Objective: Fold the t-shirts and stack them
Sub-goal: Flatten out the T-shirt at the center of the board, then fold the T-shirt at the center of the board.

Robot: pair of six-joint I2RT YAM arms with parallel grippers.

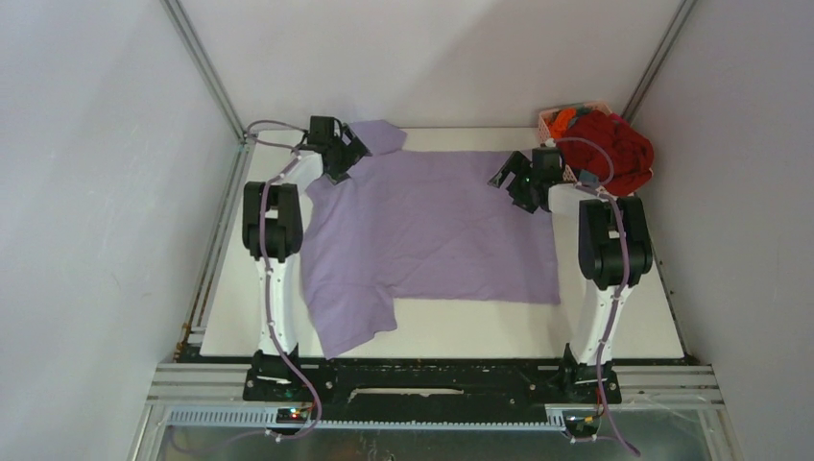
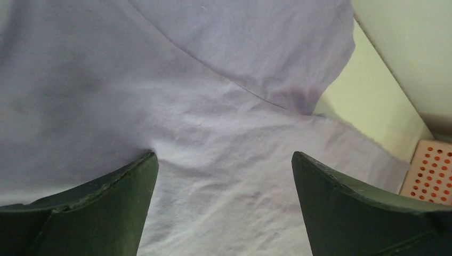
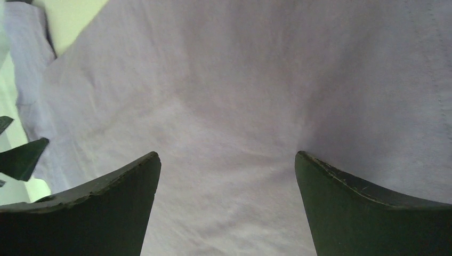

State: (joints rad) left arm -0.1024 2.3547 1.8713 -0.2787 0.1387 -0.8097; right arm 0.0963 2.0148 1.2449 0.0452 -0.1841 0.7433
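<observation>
A light lavender t-shirt (image 1: pixel 432 226) lies spread flat across the table, one sleeve at the far left (image 1: pixel 379 135) and one hanging at the near left (image 1: pixel 350 317). My left gripper (image 1: pixel 338 165) is open, fingertips pressed down on the cloth near the far-left shoulder; the left wrist view shows the lavender cloth (image 2: pixel 224 122) between its spread fingers (image 2: pixel 122 181). My right gripper (image 1: pixel 507 179) is open, down on the shirt's far right part; the right wrist view shows the cloth (image 3: pixel 229 106) between its fingers (image 3: pixel 341 181). A dark red shirt (image 1: pixel 619 144) and an orange one (image 1: pixel 564 118) sit piled in the basket.
The pink lattice basket (image 1: pixel 549 123) stands at the far right corner, and its corner shows in the left wrist view (image 2: pixel 433 173). Bare white table (image 1: pixel 480 331) lies in front of the shirt. Frame posts and walls enclose the table.
</observation>
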